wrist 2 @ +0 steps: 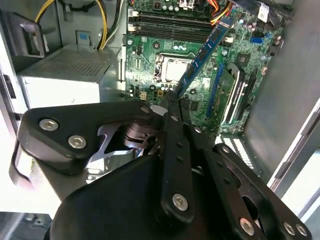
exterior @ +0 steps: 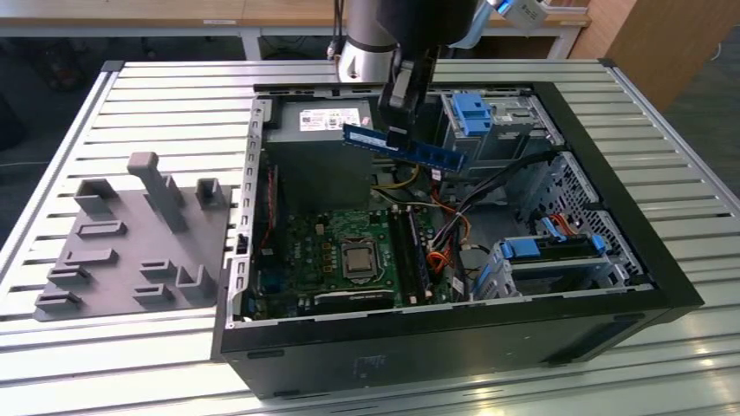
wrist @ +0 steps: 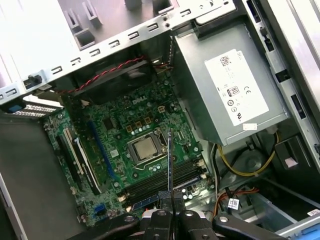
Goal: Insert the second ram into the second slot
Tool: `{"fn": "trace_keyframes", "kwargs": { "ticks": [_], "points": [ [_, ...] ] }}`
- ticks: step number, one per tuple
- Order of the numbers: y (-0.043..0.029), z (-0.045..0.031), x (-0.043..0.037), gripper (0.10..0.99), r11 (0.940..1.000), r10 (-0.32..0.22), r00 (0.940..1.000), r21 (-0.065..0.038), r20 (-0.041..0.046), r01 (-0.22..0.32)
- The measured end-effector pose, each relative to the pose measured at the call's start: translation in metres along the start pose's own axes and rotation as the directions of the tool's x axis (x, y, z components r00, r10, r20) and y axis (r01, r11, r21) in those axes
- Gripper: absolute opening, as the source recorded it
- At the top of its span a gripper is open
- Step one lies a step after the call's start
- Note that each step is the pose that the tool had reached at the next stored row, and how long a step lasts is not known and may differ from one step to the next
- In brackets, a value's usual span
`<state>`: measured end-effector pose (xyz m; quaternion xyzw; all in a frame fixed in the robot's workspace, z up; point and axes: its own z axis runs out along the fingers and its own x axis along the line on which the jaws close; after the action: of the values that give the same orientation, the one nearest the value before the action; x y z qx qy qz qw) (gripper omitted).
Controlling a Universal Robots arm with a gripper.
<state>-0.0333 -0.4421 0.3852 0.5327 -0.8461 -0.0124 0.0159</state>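
- My jaws are shut tight on the second ram (exterior: 407, 148). It hangs above the open computer case (exterior: 647, 260), near the power supply (exterior: 329, 117) and well apart from the memory slots (exterior: 411, 251).
- In the first wrist view I see the stick edge-on (wrist: 169, 160). I judge a thin card like this could twist in my grip, meet a slot askew, and bind or strain the motherboard (wrist: 120, 130).
- The loose cables (exterior: 445, 230) just beside the slots could snag it.
- The case stands on a slatted metal bench (exterior: 151, 95), with a grey fixture plate (exterior: 127, 234) at the exterior view's left. Wooden furniture and dark floor lie beyond.
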Motion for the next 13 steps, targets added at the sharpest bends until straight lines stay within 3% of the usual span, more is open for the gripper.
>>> {"fn": "trace_keyframes", "kwargs": {
  "ticks": [6, 13],
  "points": [
    [0.0000, 0.0001, 0.0000, 0.125, 0.9978, 0.066, 0.9978, -0.001, 0.0025, -0.066],
    [0.0000, 0.0003, 0.0000, 0.125, 0.9911, 0.133, 0.9911, -0.002, 0.0045, -0.133]
  ]
}}
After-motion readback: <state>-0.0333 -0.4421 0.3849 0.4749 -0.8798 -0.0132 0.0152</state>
